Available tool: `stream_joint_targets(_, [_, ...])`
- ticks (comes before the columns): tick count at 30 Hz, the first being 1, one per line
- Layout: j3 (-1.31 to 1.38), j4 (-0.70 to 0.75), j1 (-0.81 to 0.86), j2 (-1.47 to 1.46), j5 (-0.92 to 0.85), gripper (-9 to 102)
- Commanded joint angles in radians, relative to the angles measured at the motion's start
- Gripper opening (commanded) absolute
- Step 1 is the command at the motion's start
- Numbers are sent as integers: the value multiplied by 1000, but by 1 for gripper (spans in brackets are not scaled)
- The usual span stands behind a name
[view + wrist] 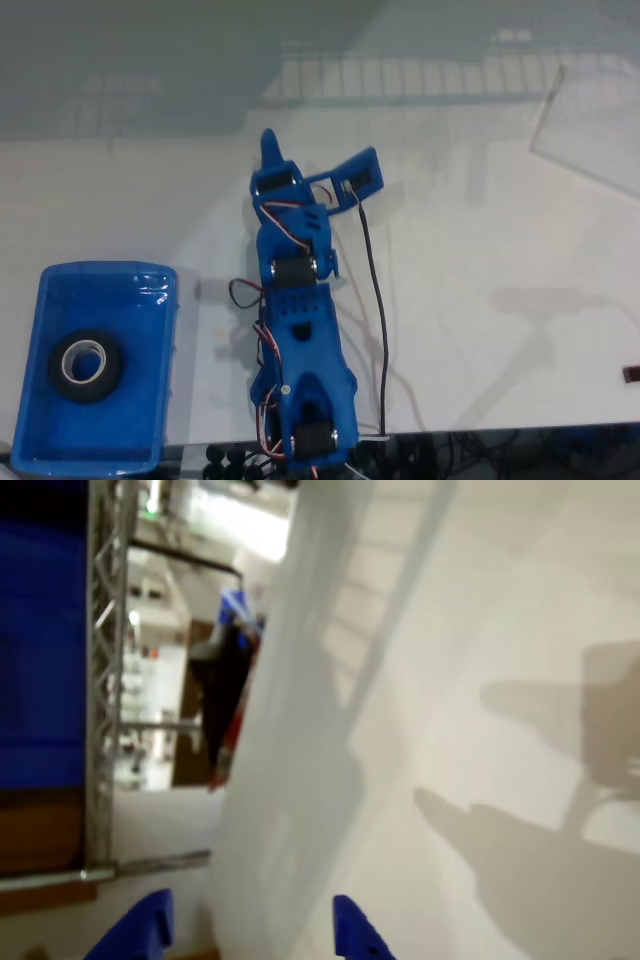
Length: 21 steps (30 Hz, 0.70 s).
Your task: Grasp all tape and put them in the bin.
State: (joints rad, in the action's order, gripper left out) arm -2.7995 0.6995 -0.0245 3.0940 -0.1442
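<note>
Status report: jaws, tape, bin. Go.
Gripper open, jaws apart, holding nothing. One tape roll lying flat in the bin. White table bare around the arm, nothing in the way.

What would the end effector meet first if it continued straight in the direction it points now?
Probably the table top. In the wrist view the open end effector points along the bare white table toward its far edge. In the fixed view the tape lies in the bin, off that line. Depth is unclear.
</note>
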Motion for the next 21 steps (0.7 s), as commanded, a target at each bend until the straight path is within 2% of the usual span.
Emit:
stream_joint_targets(1, [-95,-21,40,110,6,19])
stream_joint_targets(5, [-204,-20,60,189,-2,14])
stream_joint_targets(11, [-298,-11,80,230,-35,1])
stream_joint_targets(16, [-301,77,86,230,-31,0])
stream_joint_targets(21, [-301,86,98,230,-17,0])
